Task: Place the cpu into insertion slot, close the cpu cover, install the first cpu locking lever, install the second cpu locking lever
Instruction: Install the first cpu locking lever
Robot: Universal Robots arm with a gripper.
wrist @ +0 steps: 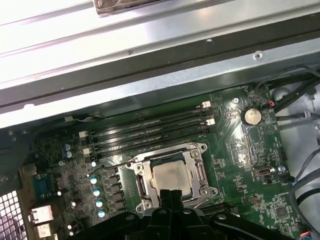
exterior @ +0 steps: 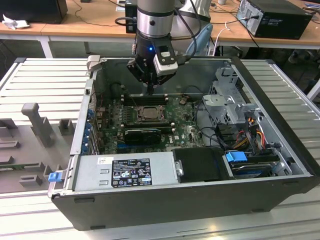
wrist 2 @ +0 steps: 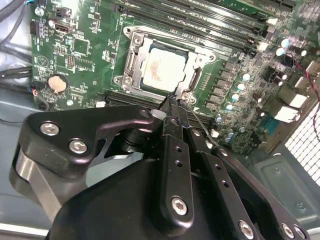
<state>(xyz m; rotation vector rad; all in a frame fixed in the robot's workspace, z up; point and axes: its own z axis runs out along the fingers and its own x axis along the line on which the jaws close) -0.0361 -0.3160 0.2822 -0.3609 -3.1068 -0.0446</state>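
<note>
- Open computer case (exterior: 200,200) lies on its side. In the exterior view the arm (exterior: 155,17) comes down into it from 12 o'clock.
- Grey power supply (exterior: 125,172) sits at 6 o'clock from the socket, and the metal drive cage (exterior: 225,100) at 3 o'clock.
- Green circuit board (wrist: 240,150) covers the case floor.
- Gripper (exterior: 150,91) hangs at 12 o'clock from the socket in the exterior view. In both wrist views the tips are low, just beside the socket's edge.
- Fingers (wrist 2: 175,150) are clenched together, with nothing visible between them.
- Long black memory slots (wrist: 150,132) run alongside the socket, on the side away from the gripper.
- Insertion slot (wrist 2: 131,59) is set into the board, at about the board's middle.
- Cpu cover (wrist 2: 196,75) is down flat, framing the chip.
- Cpu (wrist 2: 162,67) is seated in the slot, with its pale face showing through the cover's cut-out.
- Thin wire lever (wrist: 114,163) juts out from a socket corner, toward the blue-topped capacitors (wrist: 93,180).
- Coin cell (wrist: 251,116) sits on the board, apart from the socket.
</note>
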